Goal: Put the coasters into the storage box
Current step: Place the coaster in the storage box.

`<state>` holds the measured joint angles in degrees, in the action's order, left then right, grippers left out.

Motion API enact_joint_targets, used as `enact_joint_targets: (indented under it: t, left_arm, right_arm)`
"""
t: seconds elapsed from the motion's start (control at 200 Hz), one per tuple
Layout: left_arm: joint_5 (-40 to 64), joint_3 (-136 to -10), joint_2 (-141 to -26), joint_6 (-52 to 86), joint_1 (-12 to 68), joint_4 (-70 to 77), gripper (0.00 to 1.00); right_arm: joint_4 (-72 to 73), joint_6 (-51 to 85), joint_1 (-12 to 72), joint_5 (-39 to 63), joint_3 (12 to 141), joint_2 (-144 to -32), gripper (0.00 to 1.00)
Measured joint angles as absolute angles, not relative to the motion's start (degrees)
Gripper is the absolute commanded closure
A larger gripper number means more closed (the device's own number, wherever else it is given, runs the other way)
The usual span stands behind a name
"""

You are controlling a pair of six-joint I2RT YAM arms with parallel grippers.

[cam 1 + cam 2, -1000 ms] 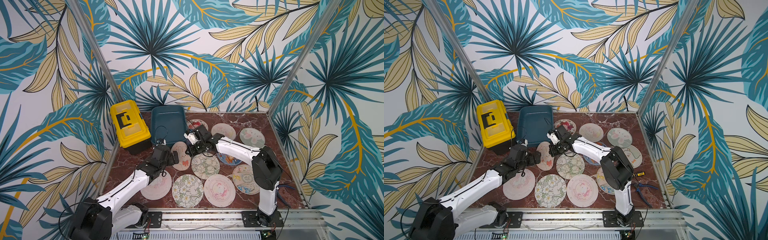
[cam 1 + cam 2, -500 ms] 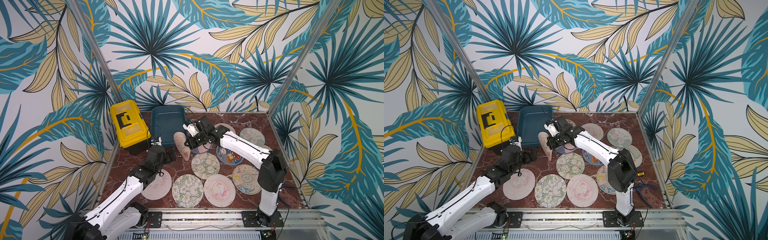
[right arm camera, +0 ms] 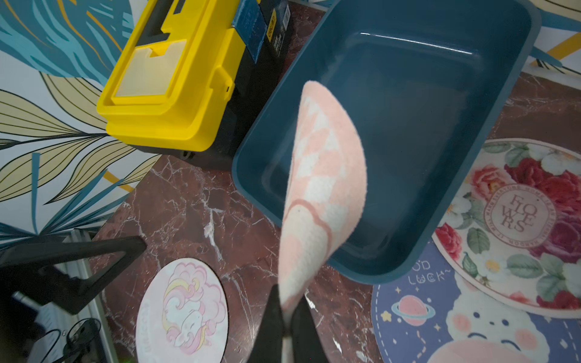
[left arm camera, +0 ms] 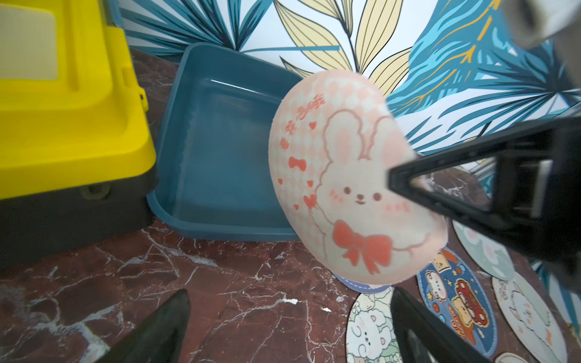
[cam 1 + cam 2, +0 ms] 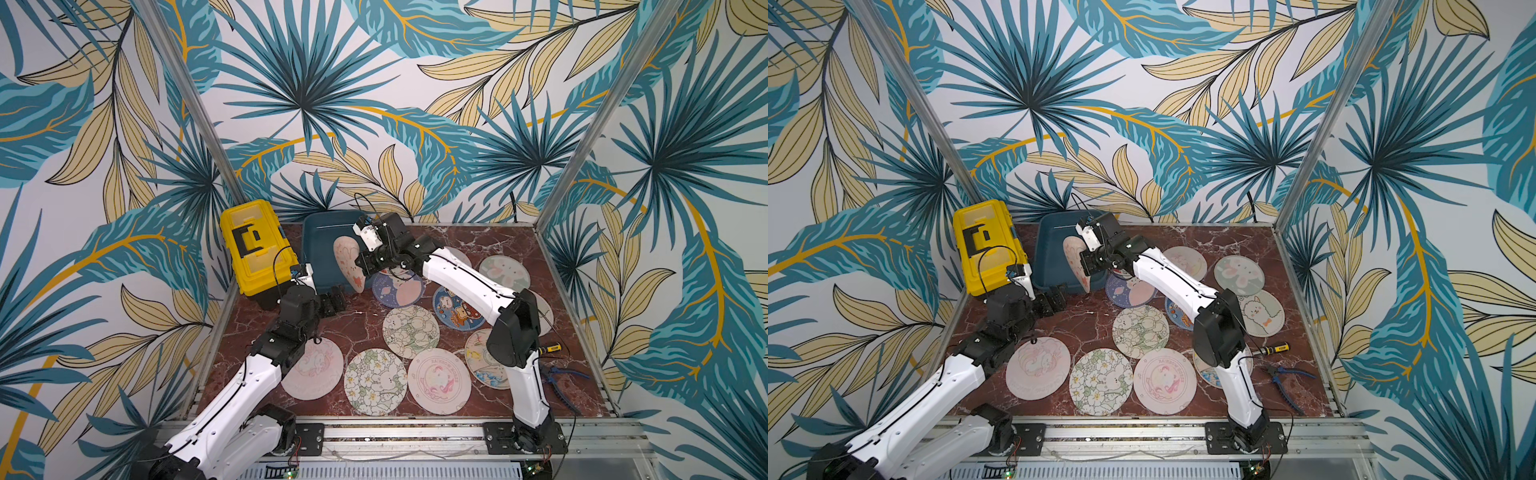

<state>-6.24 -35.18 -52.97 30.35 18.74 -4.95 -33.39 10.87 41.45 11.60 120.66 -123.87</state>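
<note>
- The right gripper (image 5: 362, 266) is clenched on the edge of a pink bunny coaster (image 5: 348, 261), pinching it between closed fingers (image 3: 270, 327).
- The bunny coaster stands on edge in the air (its printed face towards the left arm), raised off the counter (image 5: 361, 324) at the near corner of the box (image 5: 318, 257). In the right wrist view it partly overlaps the box's rim and inside.
- The left gripper (image 5: 332, 301) is released, jaws wide and holding nothing. It hangs low over bare counter just in front of the box, near the toolbox (image 5: 253, 245).
- The box sits at the back of the counter, just beside the yellow toolbox.
- The other coasters (image 5: 410, 330) lie flat on the counter in front of and to the right of the box, some overlapping, several partly hidden under the right arm.
- One blue coaster (image 5: 397, 286) lies just beside the box's near corner, below the held one.
</note>
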Motion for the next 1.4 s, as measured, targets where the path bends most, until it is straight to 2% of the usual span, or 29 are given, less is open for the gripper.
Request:
enact_joint_targets:
  t: [0.3,0.646,1.182,1.297,1.357,1.402]
  left_arm:
    - [1.5,-35.2,-54.6,30.4,15.8,-1.7,0.01]
    - [2.9,-35.2,-55.3,30.4,15.4,-1.0,0.01]
    - [3.7,-35.2,-55.9,30.5,15.3,-1.0,0.01]
    - [3.7,-35.2,-56.0,30.7,15.3,-1.0,0.0]
    - [3.7,-35.2,-56.2,30.9,15.3,-1.0,0.0]
    - [3.7,-35.2,-56.5,31.0,15.3,-1.0,0.0]
  right_arm:
    - [-32.4,11.2,41.5,12.8,133.7,-134.2,1.0]
    - [-23.3,15.3,41.5,17.3,134.8,-142.2,1.0]
    - [-22.2,13.8,40.4,-0.5,135.1,-146.4,1.0]
    - [-22.5,12.8,39.8,-2.5,135.1,-147.1,0.97]
    - [-22.5,12.4,39.5,-3.3,135.1,-147.3,0.88]
    - [-22.5,12.1,39.4,-3.8,135.1,-147.4,0.85]
